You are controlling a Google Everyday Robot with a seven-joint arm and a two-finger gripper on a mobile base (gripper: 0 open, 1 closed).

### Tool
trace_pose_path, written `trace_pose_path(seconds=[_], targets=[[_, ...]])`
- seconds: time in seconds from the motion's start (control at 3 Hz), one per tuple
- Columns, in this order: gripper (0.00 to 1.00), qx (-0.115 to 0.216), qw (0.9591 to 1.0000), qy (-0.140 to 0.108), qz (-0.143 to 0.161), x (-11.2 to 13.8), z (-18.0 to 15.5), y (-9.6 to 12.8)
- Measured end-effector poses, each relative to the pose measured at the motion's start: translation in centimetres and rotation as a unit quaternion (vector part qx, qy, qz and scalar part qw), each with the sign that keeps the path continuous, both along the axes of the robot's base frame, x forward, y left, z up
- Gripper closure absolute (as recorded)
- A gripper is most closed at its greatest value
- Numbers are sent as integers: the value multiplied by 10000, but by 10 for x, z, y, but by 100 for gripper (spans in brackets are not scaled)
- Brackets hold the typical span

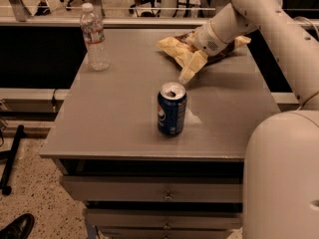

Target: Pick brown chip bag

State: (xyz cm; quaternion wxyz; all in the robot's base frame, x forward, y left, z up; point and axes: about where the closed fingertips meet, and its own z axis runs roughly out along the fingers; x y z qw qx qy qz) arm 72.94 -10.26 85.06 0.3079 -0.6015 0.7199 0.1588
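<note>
The brown chip bag (173, 47) lies crumpled on the far right part of the grey table (119, 108). It is pale yellow-tan, with a dark brown part showing behind my wrist. My gripper (193, 62) reaches in from the right and sits right on the bag's front middle, pointing down toward the table. My arm hides the bag's middle.
A blue soda can (172, 109) stands open in the middle of the table, in front of the bag. A clear water bottle (94, 38) stands at the far left. My white arm and base (281, 173) fill the right side. Drawers sit under the tabletop.
</note>
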Motion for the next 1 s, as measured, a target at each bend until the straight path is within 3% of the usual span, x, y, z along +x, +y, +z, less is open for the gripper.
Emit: trace_pose_path(seconds=[0.67, 1.0], targets=[[0, 35, 9999, -74, 120, 5, 5, 6], [2, -90, 9995, -242, 197, 13, 11, 6]])
